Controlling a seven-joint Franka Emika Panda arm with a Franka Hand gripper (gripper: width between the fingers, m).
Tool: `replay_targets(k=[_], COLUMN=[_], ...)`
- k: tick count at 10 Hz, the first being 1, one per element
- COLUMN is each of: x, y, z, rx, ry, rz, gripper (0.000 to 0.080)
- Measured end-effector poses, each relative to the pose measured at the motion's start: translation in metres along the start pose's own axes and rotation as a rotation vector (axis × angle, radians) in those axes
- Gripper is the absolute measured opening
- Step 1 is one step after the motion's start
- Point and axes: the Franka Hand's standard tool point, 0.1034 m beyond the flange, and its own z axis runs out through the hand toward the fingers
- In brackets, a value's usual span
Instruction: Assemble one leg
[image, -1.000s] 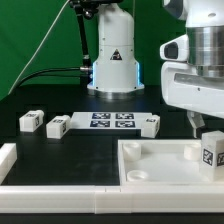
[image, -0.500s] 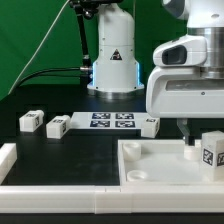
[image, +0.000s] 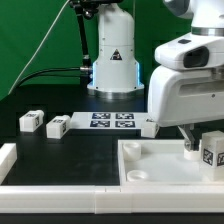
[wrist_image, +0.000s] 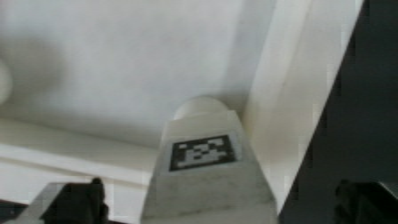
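Note:
A leg (image: 211, 150), a small white block with a square marker, stands upright in the large white tray (image: 150, 165) near its right side in the exterior view. My gripper (image: 192, 142) hangs low over the tray right beside this leg. In the wrist view the leg (wrist_image: 210, 160) stands between my two dark fingertips (wrist_image: 71, 205), with a gap on each side. The gripper (wrist_image: 217, 208) is open and not touching the leg.
Three more legs (image: 31, 122) (image: 57, 127) (image: 149, 125) lie on the black table behind the tray. The marker board (image: 112, 121) lies between them. The robot base (image: 113, 60) stands at the back. A white rail (image: 8, 155) sits at the front left.
The arm has mainly turned its wrist, keeping the fingers at about the same height beside the standing leg. The leg has not moved.

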Motion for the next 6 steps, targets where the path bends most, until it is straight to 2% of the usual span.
replay_targets(k=[1,3,4,5,6], x=[0.0000,-0.0001,-0.0002,-0.0003,-0.0003], y=[0.0000,0.0003,0.0012,0.0012,0.0012], z=[0.0000,0.0000,0.0000,0.0001,0.0001], rx=[0.000,0.000,-0.001,0.000,0.000], ry=[0.000,0.000,0.000,0.000,0.000], rz=[0.005,0.005,0.006,0.022,0.051], gripper=[0.0649,0.0396,0.0396,0.0291,0.0291])
